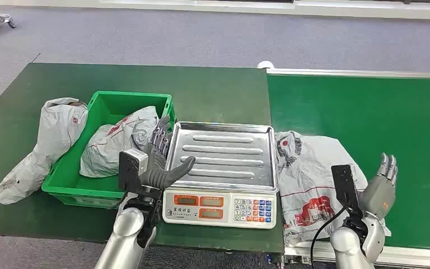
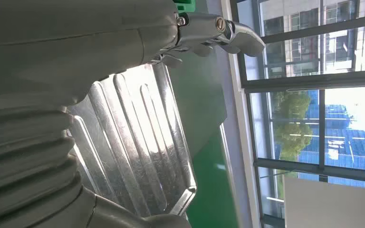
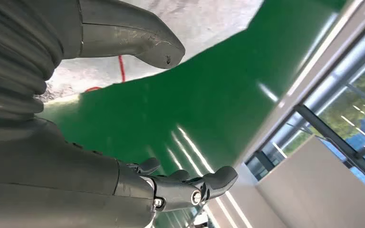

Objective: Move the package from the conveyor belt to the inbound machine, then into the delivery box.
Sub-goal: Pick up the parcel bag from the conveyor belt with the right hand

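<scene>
Nearest the robot, its right hand (image 1: 379, 190) hangs at the near right over the green conveyor belt (image 1: 369, 106), fingers spread and upright, holding nothing. Just left of that hand, a grey plastic package (image 1: 308, 174) with red print lies flat on the belt, its left edge touching the scale. The left hand (image 1: 157, 162) sits at the near left corner of the electronic scale (image 1: 219, 208), fingers apart and empty, thumb reaching over the edge of the steel weighing tray (image 1: 224, 154); from the left wrist view the ribbed tray (image 2: 138, 142) lies bare. Left of the scale stands a green plastic crate (image 1: 109, 106) with a grey mailer bag (image 1: 115, 140) inside. Another grey bag (image 1: 47, 145) slumps against the crate's left wall on the dark green table (image 1: 213, 89).
</scene>
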Controlling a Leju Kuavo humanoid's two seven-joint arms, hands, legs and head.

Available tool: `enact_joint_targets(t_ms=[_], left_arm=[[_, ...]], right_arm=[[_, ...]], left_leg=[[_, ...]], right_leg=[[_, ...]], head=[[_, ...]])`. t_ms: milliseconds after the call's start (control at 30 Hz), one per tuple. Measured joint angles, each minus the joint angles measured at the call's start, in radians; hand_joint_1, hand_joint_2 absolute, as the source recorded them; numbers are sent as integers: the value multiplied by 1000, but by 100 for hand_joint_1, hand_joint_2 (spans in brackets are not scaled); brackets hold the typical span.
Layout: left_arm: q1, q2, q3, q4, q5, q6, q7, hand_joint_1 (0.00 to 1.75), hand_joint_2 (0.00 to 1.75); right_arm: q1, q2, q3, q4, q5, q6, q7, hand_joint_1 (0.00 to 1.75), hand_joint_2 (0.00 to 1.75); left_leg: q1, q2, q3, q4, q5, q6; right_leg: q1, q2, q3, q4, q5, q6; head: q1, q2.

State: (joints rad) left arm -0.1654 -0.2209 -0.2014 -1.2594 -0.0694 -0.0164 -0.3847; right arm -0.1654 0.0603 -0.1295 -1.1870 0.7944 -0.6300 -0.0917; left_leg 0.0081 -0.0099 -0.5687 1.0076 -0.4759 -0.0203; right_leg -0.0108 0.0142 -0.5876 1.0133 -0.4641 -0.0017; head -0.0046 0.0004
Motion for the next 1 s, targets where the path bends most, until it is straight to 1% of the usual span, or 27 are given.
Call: enact_joint_targets(t_ms=[100,200,367,433,533,700,800,1000], left_arm=[[3,0,0,-4,0,1,0,0,175],[6,1,0,-8,0,2,2,0,175],[8,1,0,-16,0,3,2,0,175],[8,1,0,-19,0,3,2,0,175],[8,1,0,-23,0,3,2,0,175],[6,3,0,-26,0,-1,5,0,175],[6,3,0,-28,1,-3,6,0,175],[5,3,0,-36,2,-4,11,0,175]], right_arm=[[-3,-2,-8,15,19,-4,12,0,175],[-11,-4,-17,40,68,-8,43,0,175],[-45,-5,-34,117,86,36,79,0,175],[-66,-8,-45,165,76,58,78,0,175],[-98,-12,-62,248,23,124,38,0,175],[-140,-9,-81,381,-142,319,-65,0,175],[-161,0,-92,451,-200,365,-99,0,175],[-195,11,-100,566,-259,436,-123,0,175]], left_leg=[[0,0,0,0,0,0],[0,0,0,0,0,0],[0,0,0,0,0,0],[0,0,0,0,0,0],[0,0,0,0,0,0],[0,0,0,0,0,0],[0,0,0,0,0,0],[1,2,3,0,0,0]], right_leg=[[0,0,0,0,0,0],[0,0,0,0,0,0],[0,0,0,0,0,0],[0,0,0,0,0,0],[0,0,0,0,0,0],[0,0,0,0,0,0],[0,0,0,0,0,0],[1,2,2,0,0,0]], head=[[0,0],[0,0],[0,0],[0,0],[0,0],[0,0],[0,0],[0,0]])
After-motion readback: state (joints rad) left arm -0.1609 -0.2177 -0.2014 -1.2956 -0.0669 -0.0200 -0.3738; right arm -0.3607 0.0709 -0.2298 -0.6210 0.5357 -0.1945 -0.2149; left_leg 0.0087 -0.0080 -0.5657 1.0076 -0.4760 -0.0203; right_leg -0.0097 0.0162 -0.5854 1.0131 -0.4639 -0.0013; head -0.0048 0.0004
